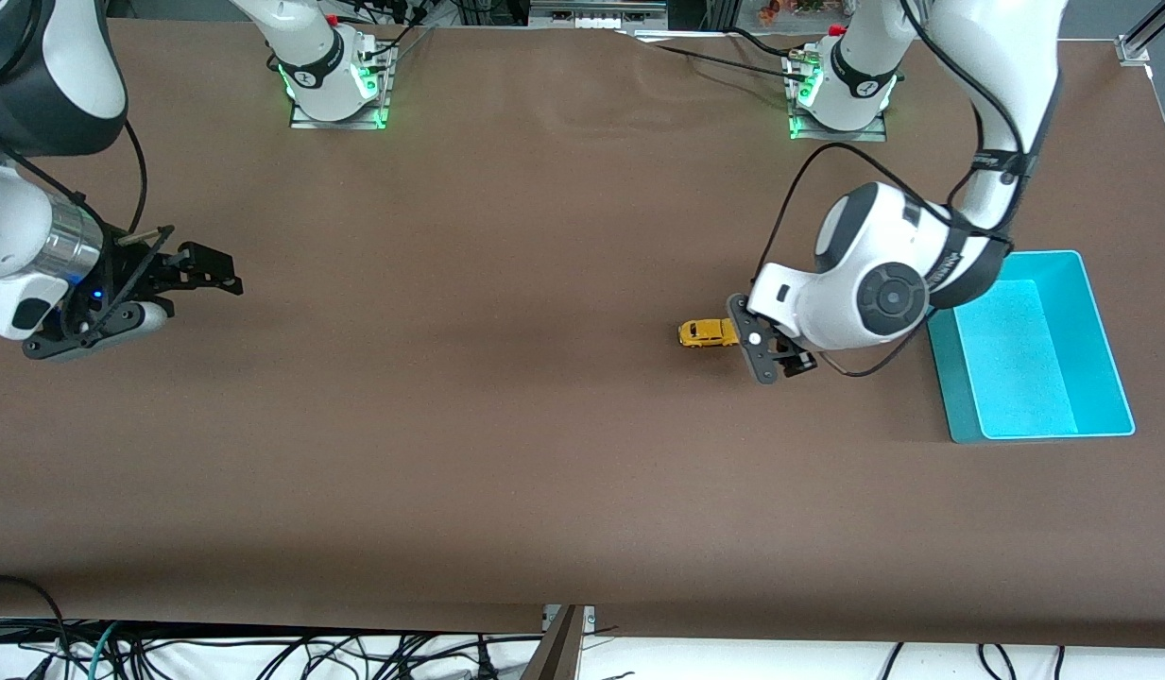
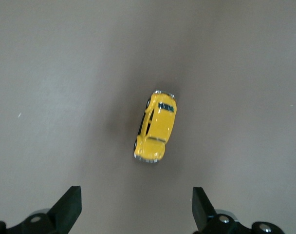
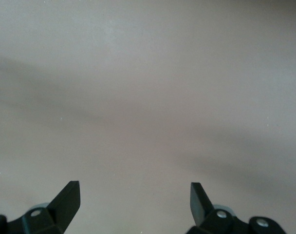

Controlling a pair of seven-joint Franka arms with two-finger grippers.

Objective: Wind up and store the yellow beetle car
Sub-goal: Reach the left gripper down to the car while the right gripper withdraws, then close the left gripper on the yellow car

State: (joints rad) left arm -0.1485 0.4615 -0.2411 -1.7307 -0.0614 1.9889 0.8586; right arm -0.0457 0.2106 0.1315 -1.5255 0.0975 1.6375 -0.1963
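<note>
The yellow beetle car [image 1: 707,332] stands on its wheels on the brown table, a little toward the right arm's end from the turquoise bin [image 1: 943,373]. My left gripper [image 1: 780,357] hovers well above the table between the car and the bin, open and empty. In the left wrist view the car [image 2: 156,126] lies just ahead of the open left gripper [image 2: 136,210], not between its fingers [image 2: 67,208]. My right gripper [image 1: 225,274] waits over the table at the right arm's end, open and empty; the right wrist view shows the right gripper [image 3: 133,202] over bare tabletop.
The turquoise bin is empty and stands near the left arm's end of the table. The arm bases [image 1: 336,90] stand along the table edge farthest from the front camera. Cables hang below the table edge nearest the front camera.
</note>
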